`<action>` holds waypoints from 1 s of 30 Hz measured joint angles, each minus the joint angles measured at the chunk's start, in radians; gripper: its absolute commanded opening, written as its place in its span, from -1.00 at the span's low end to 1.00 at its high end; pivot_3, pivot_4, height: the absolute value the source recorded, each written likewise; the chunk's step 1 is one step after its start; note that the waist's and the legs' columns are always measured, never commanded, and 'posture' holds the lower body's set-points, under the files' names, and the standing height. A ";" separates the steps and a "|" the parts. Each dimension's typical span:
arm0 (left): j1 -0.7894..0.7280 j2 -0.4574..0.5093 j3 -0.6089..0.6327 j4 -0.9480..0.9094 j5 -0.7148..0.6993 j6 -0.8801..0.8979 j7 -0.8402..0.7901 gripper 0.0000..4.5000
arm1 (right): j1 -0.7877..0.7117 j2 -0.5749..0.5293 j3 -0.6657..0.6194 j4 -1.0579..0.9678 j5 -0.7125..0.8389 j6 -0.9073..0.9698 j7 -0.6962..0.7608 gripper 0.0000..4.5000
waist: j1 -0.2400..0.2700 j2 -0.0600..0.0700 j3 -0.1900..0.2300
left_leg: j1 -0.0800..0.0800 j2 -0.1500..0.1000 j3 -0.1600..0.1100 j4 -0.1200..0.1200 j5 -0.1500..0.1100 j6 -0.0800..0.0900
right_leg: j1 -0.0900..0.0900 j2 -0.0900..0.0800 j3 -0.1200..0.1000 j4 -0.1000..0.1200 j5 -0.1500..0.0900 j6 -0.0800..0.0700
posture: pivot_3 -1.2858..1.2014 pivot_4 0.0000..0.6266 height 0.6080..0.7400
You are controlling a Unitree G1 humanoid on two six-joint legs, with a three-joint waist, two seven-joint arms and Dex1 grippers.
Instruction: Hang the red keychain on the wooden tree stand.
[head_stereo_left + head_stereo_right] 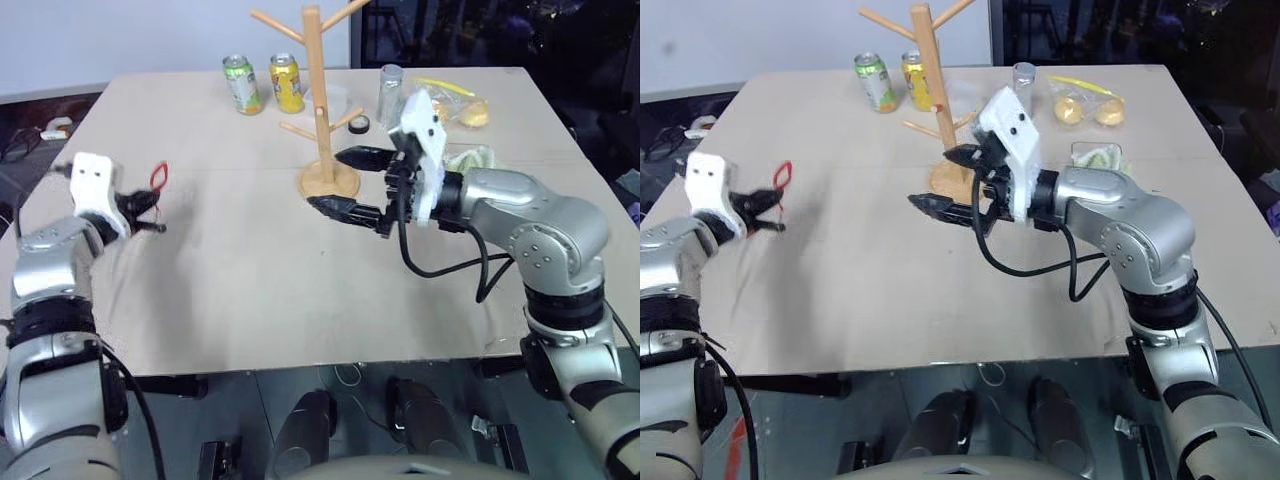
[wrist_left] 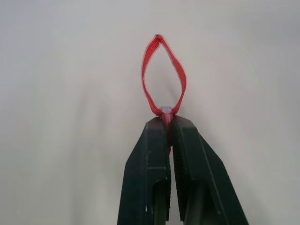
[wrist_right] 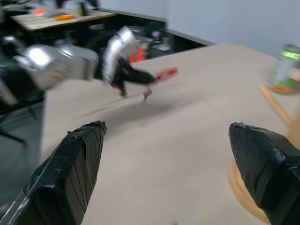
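The left gripper [image 1: 150,207] is clamped on the red keychain [image 2: 163,75], lifted over the table's [image 1: 250,300] left side, so it should carry the loop level toward the wooden tree stand [image 1: 318,100], where the right gripper [image 1: 352,183] waits with fingers apart.

Even, soft indoor light falls on the pale beige tabletop [image 1: 250,290], bright enough to wash it nearly white in the left wrist view, while the room behind stays dim. Faint, diffuse shadows lie beside the round base of the light-wood tree stand [image 1: 318,120]. The right wrist view is smeared by motion blur, but its two black-taped fingers [image 3: 65,173] stay sharp.
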 measured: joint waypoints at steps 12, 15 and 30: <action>0.024 -0.248 -0.212 -0.635 0.018 -0.153 0.060 -0.99 | 0.186 0.026 -0.072 -0.195 -0.048 -0.082 -0.194 1.00 | 0.000 0.000 0.000 | 0.004 0.001 0.004 0.001 0.000 0.000 | 0.003 0.006 0.001 0.000 -0.002 0.004 | 0.03 -0.52 1.00; -0.006 -0.279 -0.260 -0.585 0.081 -0.224 0.078 -0.99 | 0.185 0.026 -0.085 -0.195 -0.057 -0.086 -0.222 1.00 | -0.002 0.000 0.000 | 0.004 0.001 0.004 0.001 0.000 0.000 | 0.003 0.007 0.002 0.000 -0.002 0.004 | 0.03 -0.52 1.00; -0.099 -0.313 -0.328 -0.279 0.224 -0.378 0.100 -0.99 | 0.185 0.026 -0.136 -0.213 -0.042 -0.018 -0.352 1.00 | 0.001 0.000 0.000 | 0.003 0.000 0.003 0.001 0.000 0.000 | 0.003 0.006 0.001 0.000 -0.002 0.004 | 0.03 -0.52 1.00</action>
